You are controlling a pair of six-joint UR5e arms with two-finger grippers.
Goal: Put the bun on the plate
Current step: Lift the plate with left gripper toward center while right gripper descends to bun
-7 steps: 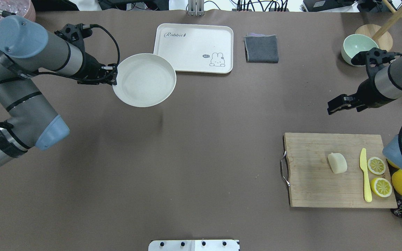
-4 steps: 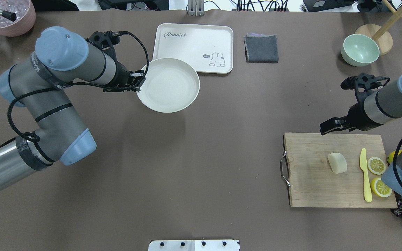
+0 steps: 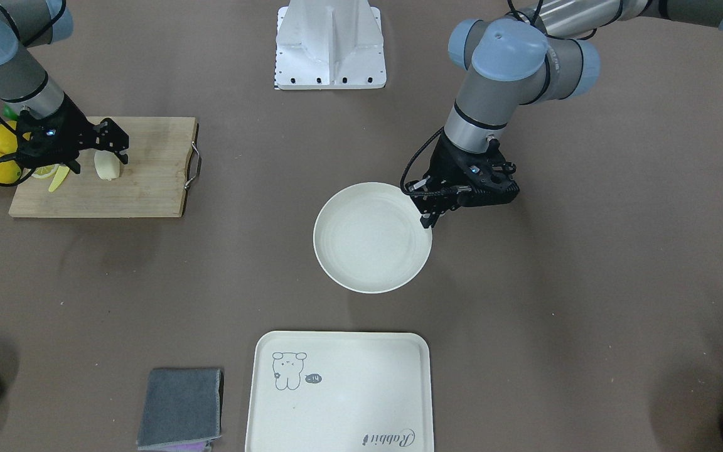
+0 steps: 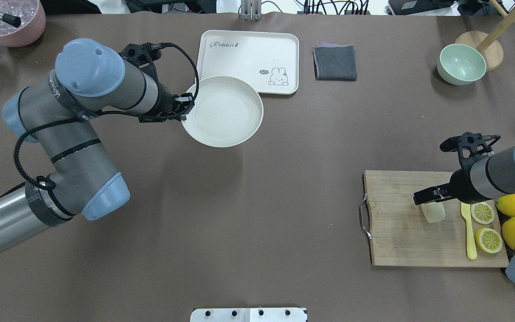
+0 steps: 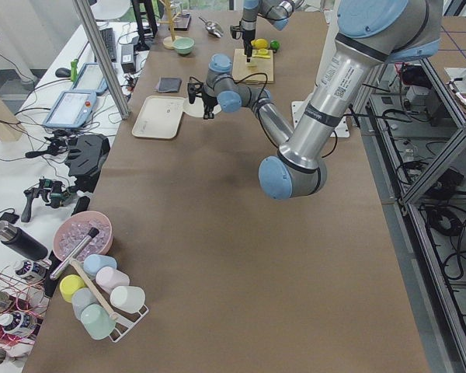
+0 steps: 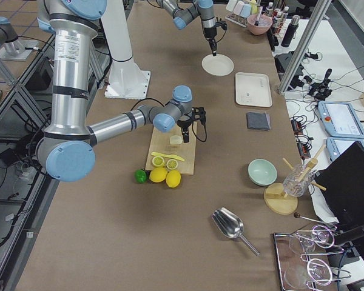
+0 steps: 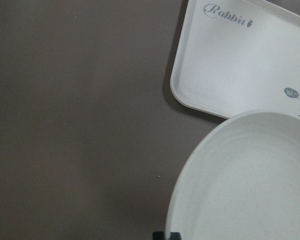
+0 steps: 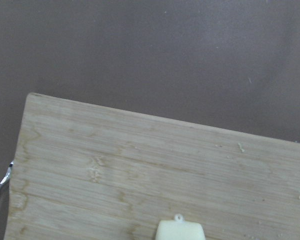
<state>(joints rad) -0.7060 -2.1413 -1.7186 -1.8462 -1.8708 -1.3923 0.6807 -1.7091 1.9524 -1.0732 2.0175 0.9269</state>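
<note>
While the bun [image 4: 433,213] lies on the wooden cutting board [image 4: 396,237] by the tabletop's right edge, just beside a yellow plastic knife [image 4: 467,232], the right tool [image 4: 418,196] hovers right over it, fingers apparently apart w/ nothing between them. Left tool [image 4: 185,115] is clamped on the rim of the plate [image 4: 224,112], holding it off the tabletop toward the far edge; from overhead it overlaps the rabbit tray's [image 4: 239,58] near edge. Bun is prob. light, soft, doughy w/ smooth skin, so easily squashed. Best hold: across its short sides, mid-height, gentle close, approx. centred so it can't roll or pop out. Plate looks stiff & light.
</note>
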